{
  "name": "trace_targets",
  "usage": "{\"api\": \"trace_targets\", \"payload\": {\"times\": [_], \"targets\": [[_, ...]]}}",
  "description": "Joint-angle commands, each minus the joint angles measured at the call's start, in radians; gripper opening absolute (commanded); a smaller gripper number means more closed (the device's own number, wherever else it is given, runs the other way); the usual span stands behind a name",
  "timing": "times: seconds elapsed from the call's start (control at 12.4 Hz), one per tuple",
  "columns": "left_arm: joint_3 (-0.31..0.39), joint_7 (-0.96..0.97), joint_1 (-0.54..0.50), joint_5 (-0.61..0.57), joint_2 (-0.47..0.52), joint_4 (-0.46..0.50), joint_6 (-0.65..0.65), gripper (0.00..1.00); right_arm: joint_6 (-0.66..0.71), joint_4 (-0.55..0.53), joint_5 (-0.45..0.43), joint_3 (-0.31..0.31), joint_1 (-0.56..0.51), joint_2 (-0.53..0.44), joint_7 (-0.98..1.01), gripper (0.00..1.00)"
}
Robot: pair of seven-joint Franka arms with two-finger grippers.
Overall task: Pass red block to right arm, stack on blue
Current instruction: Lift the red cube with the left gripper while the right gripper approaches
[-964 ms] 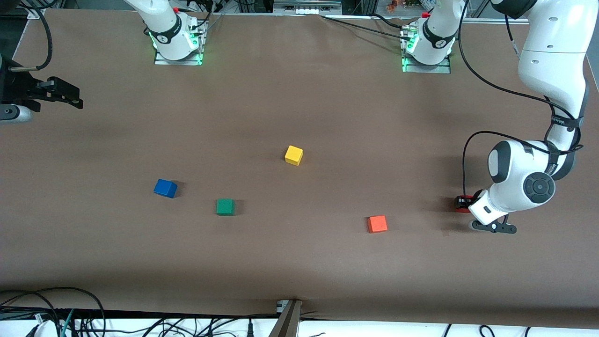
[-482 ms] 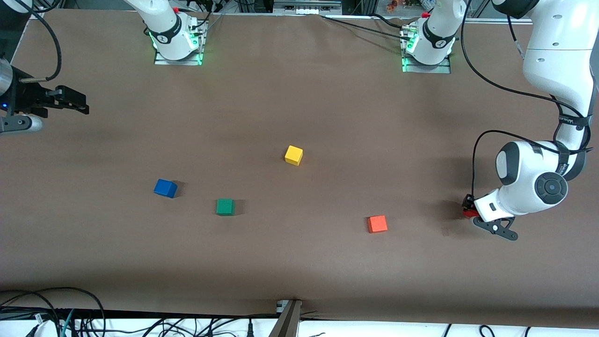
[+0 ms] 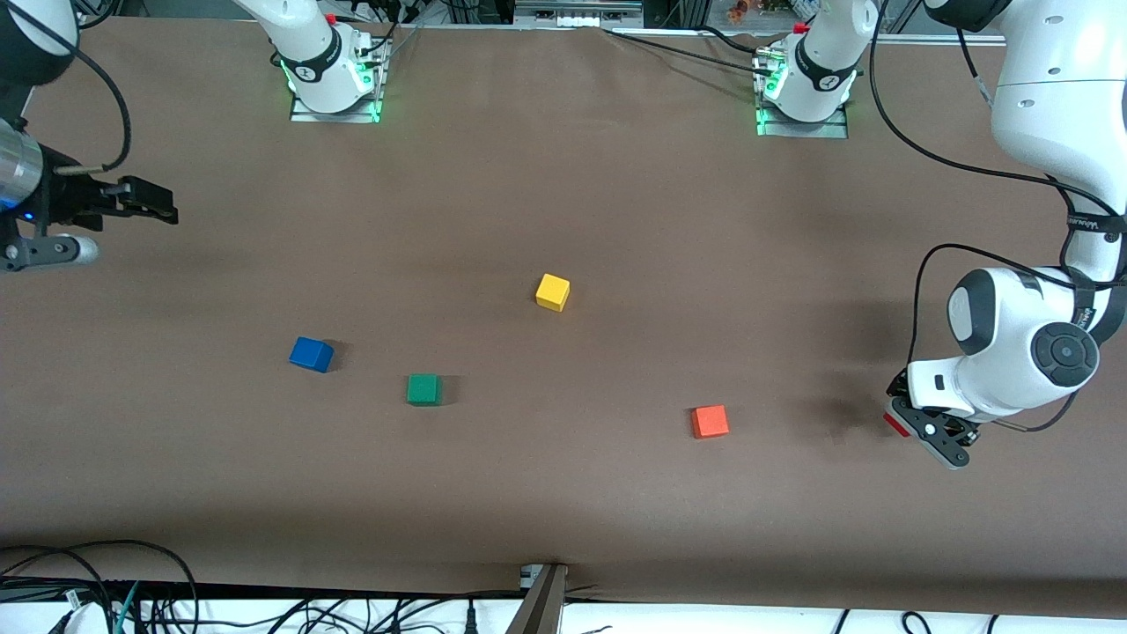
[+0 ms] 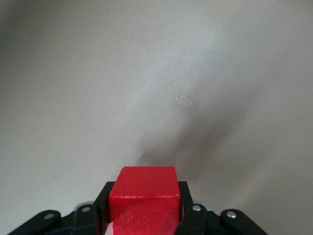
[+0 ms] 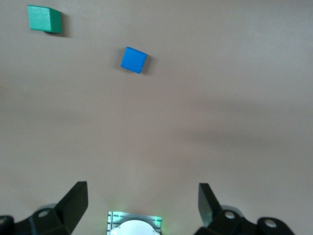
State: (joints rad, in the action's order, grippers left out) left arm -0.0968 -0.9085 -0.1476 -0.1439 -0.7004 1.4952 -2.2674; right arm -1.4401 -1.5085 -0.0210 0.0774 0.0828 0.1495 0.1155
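The red block (image 4: 143, 198) is clamped between the black fingers of my left gripper (image 4: 143, 196). In the front view only a sliver of the red block (image 3: 895, 425) shows under the left gripper (image 3: 911, 421), which hangs above the table at the left arm's end. The blue cube (image 3: 311, 354) sits on the table toward the right arm's end. My right gripper (image 3: 165, 211) hovers open and empty over the table edge at that end. In the right wrist view the blue cube (image 5: 133, 60) lies well ahead of the open right gripper (image 5: 142, 193).
A green cube (image 3: 423, 388) lies beside the blue one, slightly nearer the camera, and also shows as the green cube (image 5: 45, 19) in the right wrist view. A yellow cube (image 3: 553, 291) sits mid-table. An orange cube (image 3: 710, 421) lies between the green cube and the left gripper.
The left gripper has risen off the table with the red block and swung toward the left arm's end. The right gripper has drifted a little inward over the table.
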Motion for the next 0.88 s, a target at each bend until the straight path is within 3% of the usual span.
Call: {"api": "trace_targets", "payload": {"times": [0.0,0.16,0.32,0.56,0.72,0.8], "targets": [[-0.017,-0.102,0.009,-0.019,0.012,-0.058,0.063,0.00,0.017,0.016,0.003,-0.001,0.003,0.021,0.009,1.00],[-0.026,-0.186,0.011,0.009,0.009,-0.120,0.127,0.00,0.007,0.017,0.027,-0.001,0.003,0.035,0.000,1.00],[-0.049,-0.272,-0.001,0.145,0.007,-0.162,0.205,0.00,0.009,0.017,0.117,-0.001,0.000,0.068,-0.007,1.00],[-0.047,-0.328,-0.013,0.479,-0.010,-0.254,0.405,0.00,0.007,0.017,0.228,-0.002,0.012,0.110,-0.002,1.00],[-0.049,-0.339,-0.035,0.747,-0.014,-0.254,0.459,0.00,0.004,0.021,0.283,-0.002,0.044,0.136,0.003,1.00],[-0.047,-0.348,-0.038,0.912,-0.016,-0.247,0.491,0.00,0.000,0.028,0.365,-0.002,0.046,0.163,0.001,1.00]]}}
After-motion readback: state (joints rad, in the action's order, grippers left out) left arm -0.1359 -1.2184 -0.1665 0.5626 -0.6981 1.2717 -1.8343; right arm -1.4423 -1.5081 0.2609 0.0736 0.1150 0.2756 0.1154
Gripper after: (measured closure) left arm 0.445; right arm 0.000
